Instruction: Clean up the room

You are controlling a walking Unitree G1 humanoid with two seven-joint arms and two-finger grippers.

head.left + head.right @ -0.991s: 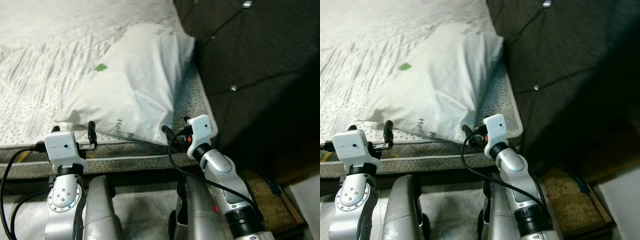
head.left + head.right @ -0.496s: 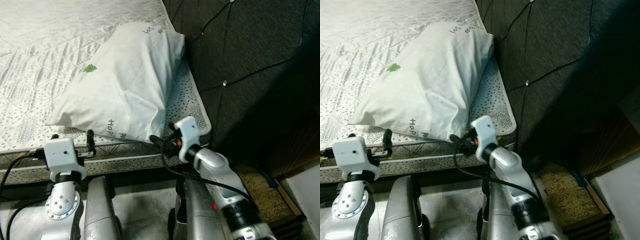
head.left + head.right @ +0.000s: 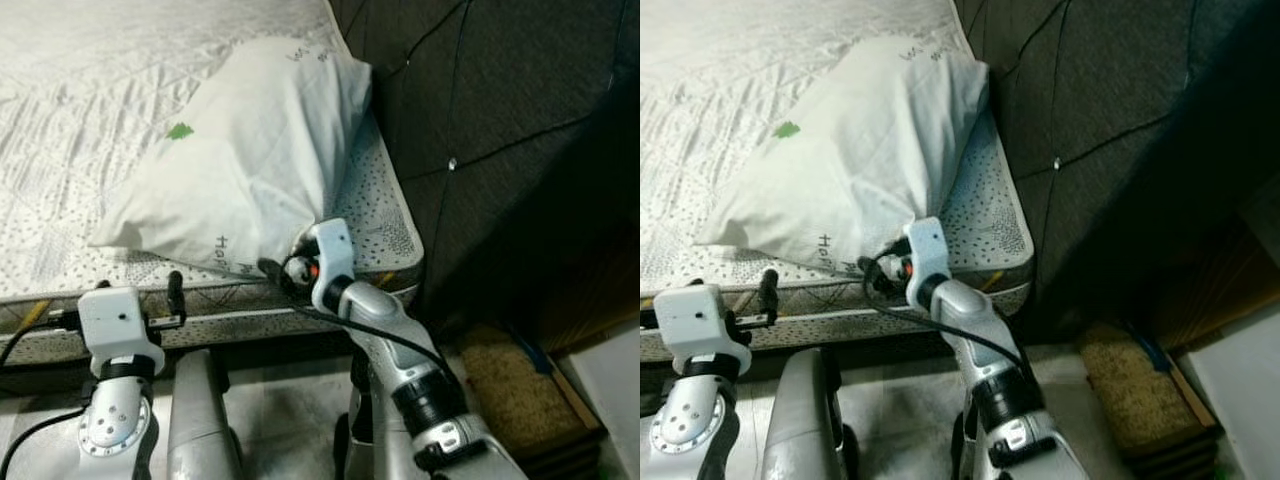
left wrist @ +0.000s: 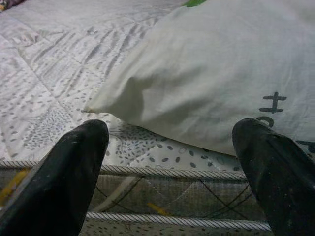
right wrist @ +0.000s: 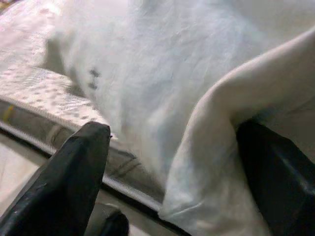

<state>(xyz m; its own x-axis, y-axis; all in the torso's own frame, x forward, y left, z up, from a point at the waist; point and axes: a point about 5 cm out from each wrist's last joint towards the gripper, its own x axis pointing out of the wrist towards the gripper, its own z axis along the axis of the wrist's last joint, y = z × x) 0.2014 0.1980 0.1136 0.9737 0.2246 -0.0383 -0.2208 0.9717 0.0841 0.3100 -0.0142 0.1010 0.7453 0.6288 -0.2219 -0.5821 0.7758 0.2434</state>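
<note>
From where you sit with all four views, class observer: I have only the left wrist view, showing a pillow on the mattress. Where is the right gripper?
Observer: The right gripper is at the pillow's near corner, fingers open around a fold of fabric.
Operator: What lies beyond the pillow?
Observer: A dark tufted headboard stands right of the mattress.
Operator: And my left gripper?
Observer: The left gripper hangs open before the mattress edge, short of the pillow.

Dark tufted headboard (image 3: 500, 130) beside the bed, brown mat (image 3: 510, 385) on the floor below it
</note>
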